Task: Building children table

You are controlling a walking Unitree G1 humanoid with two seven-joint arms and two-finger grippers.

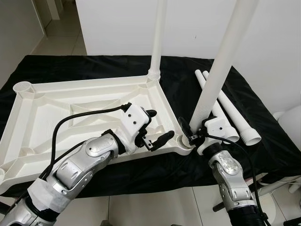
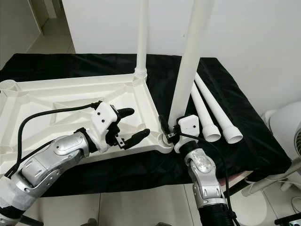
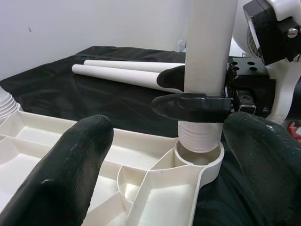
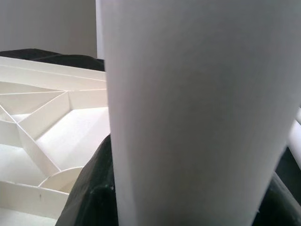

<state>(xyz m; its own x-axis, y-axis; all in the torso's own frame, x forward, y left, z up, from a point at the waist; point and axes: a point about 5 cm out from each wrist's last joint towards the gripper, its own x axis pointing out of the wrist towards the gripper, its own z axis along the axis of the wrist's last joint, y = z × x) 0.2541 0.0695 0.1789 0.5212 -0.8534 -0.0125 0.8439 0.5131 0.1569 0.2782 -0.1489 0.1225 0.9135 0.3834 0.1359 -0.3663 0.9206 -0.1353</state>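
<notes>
A white tabletop [image 1: 42, 108] lies upside down on a black cloth. One white leg [image 1: 157, 42] stands upright in its far right corner. My right gripper [image 1: 193, 135] is shut on a second white leg [image 1: 221, 66], low on its shaft, holding it nearly upright. That leg's threaded end [image 3: 201, 137] is just over the near right corner socket [image 3: 203, 165]. My left gripper [image 1: 160, 125] hovers open over the tabletop's ribs just left of that socket, its fingers [image 3: 70, 169] spread and holding nothing. In the right wrist view the held leg [image 4: 197, 117] blocks most of the picture.
Two spare white legs [image 1: 225, 106] lie side by side on the cloth [image 1: 94, 66] to the right of the tabletop. A vacant socket [image 1: 23, 87] is at the far left corner. A white fan [image 2: 289, 136] stands off the right edge. A white wall rises behind.
</notes>
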